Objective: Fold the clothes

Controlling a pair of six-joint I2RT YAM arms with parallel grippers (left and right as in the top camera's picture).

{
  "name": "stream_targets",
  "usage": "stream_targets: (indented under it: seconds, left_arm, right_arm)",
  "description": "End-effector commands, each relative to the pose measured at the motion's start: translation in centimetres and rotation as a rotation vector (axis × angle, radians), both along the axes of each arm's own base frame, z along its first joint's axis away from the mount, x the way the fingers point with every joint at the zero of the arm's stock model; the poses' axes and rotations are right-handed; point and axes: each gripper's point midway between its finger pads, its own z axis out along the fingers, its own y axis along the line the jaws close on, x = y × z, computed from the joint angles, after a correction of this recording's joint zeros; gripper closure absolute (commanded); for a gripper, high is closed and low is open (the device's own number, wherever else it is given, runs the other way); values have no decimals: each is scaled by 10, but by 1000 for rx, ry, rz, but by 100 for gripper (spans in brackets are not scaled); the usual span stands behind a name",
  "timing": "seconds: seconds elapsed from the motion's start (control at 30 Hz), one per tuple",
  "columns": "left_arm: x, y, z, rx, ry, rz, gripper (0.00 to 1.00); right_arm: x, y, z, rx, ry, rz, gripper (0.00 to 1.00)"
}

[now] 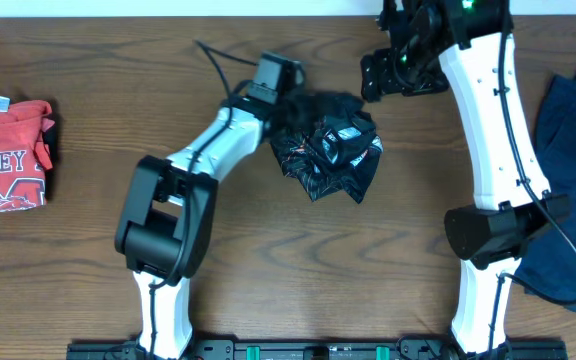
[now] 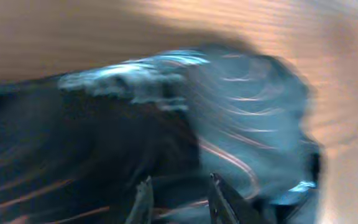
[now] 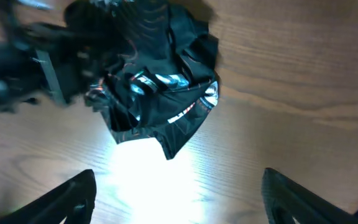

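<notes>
Jersey [image 1: 326, 150]: crumpled, glossy black heap

Two robot arms, white shells w/ black joint housings. Left arm [image 1: 206, 148]: thin black wrist cable [image 1: 216, 62]. Right arm [image 1: 493, 110]: black looping cable [image 1: 548, 200], green LED [image 1: 465, 5] at top. Left gripper [image 2: 180, 180] and right gripper [image 3: 179, 177]: dark tapered fingers.
</notes>
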Motion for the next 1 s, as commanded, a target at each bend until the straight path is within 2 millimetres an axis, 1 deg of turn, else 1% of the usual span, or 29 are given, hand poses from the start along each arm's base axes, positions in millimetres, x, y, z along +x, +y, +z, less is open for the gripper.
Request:
stream_targets:
  seconds: [0.0, 0.07, 0.1, 0.13, 0.17, 0.23, 0.3, 0.37, 0.5, 0.57, 0.67, 0.7, 0.77, 0.83, 0.9, 0.97]
  left_arm:
    - [10, 51, 5, 30, 37, 106, 67]
    - [5, 72, 8, 48, 68, 125, 67]
    - [0, 83, 11, 60, 84, 128, 64]
    - [-5, 91, 15, 75, 96, 122, 61]
    - [-8, 94, 17, 83, 99, 113, 57]
    - [-16, 96, 24, 105, 97, 73, 55]
    - [-23, 94, 25, 116, 107, 49, 50]
    - [-30, 89, 23, 127, 125, 23, 46]
    - [-40, 77, 20, 137, 145, -15, 45]
    - [-43, 70, 20, 138, 143, -32, 44]
    - [-47, 60, 20, 140, 145, -54, 43]
    - [-48, 59, 20, 141, 146, -58, 43]
    - [-49, 58, 20, 142, 149, -62, 42]
    - [-50, 58, 19, 143, 152, -62, 41]
    - [-51, 58, 19, 144, 159, -61, 41]
    - [-53, 59, 18, 146, 165, -62, 41]
  right_arm:
    - [3, -3, -34, -44, 78, -15, 17]
    - [4, -3, -48, -51, 100, -15, 19]
    - [4, -2, -56, -53, 110, -14, 21]
    - [6, -2, -66, -56, 119, -13, 20]
    - [7, -1, -73, -58, 124, -12, 20]
    - [9, 2, -90, -49, 133, -9, 20]
    - [11, 4, -105, -45, 136, -9, 21]
    - [15, 5, -121, -44, 135, -9, 26]
    - [23, 11, -146, -25, 140, 8, 38]
    - [28, 15, -158, -21, 138, 10, 39]
    - [36, 24, -176, 10, 141, 19, 38]
    - [38, 28, -182, 24, 142, 22, 39]
    - [42, 35, -193, 47, 143, 29, 44]
    - [46, 41, -202, 57, 136, 36, 50]
    - [50, 47, -207, 60, 123, 39, 53]
    - [53, 52, -208, 67, 104, 47, 55]
